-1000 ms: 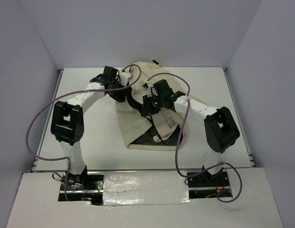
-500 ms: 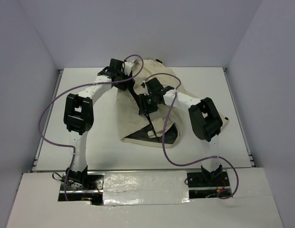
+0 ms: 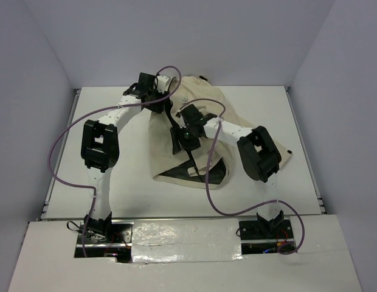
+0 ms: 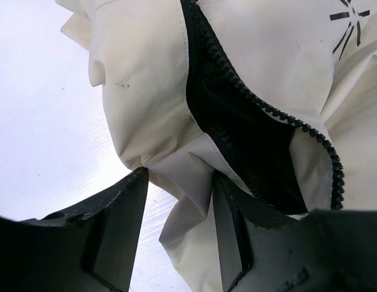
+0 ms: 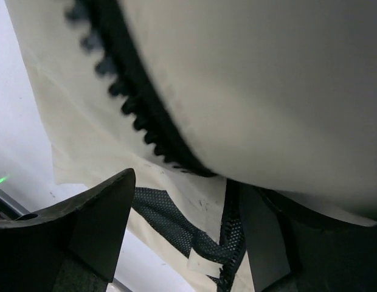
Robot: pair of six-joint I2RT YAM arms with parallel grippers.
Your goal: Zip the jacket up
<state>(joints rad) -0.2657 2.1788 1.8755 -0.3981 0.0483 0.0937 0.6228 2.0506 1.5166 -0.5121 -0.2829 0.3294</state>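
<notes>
Jacket lies mid-bench, front still gaping. Left fingers stand part open around a cream fold beside the zipper. Right fingers stand apart at the teeth, gripping nothing visible. Closing looks barely begun; next, seize the slider and pull while the left holds taut.

The white table carries the jacket, lying cream side up with its dark lining showing at the near hem. A bunched fold of its cloth sits between the jaws of the left gripper, touching both. The zipper runs down between the jaws of the right gripper. Bare tabletop shows outside only one left jaw.
</notes>
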